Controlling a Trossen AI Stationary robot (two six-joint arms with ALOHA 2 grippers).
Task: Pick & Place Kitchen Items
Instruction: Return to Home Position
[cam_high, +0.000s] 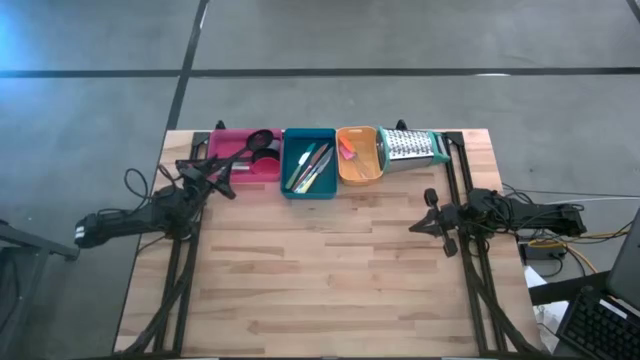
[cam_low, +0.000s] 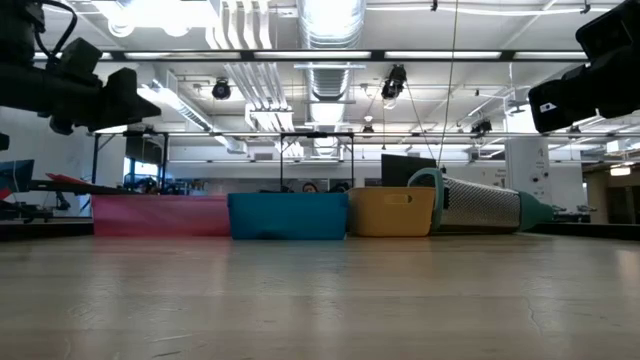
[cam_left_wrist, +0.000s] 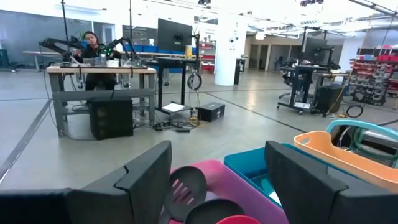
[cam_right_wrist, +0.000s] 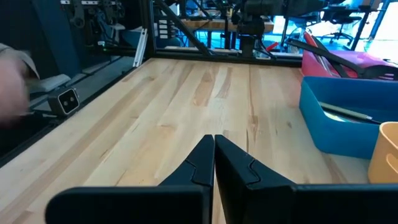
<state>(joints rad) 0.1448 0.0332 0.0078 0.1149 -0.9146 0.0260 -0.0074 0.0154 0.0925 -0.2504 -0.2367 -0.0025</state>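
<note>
The kitchen items lie in three trays along the table's far edge. In the pink tray (cam_high: 240, 165) lie a black slotted turner (cam_left_wrist: 186, 190), a black ladle (cam_left_wrist: 214, 211) and a red spoon (cam_left_wrist: 239, 219). The teal tray (cam_high: 322, 192) holds several thin utensils (cam_high: 308, 166). Small pink and orange pieces (cam_high: 347, 150) lie in the orange tray (cam_high: 362, 177). My left gripper (cam_left_wrist: 224, 171) is open, level, just short of the pink tray's near left side (cam_high: 222, 178), touching nothing. My right gripper (cam_right_wrist: 214, 155) is shut over bare table at the right (cam_high: 435, 215).
A metal grater (cam_high: 410, 147) with a teal handle lies on its side right of the orange tray. The wooden table (cam_high: 320, 270) lies bare between the arms and toward its near edge. Cables trail off both table sides. Beyond the table, a person sits at a far desk (cam_left_wrist: 93, 46).
</note>
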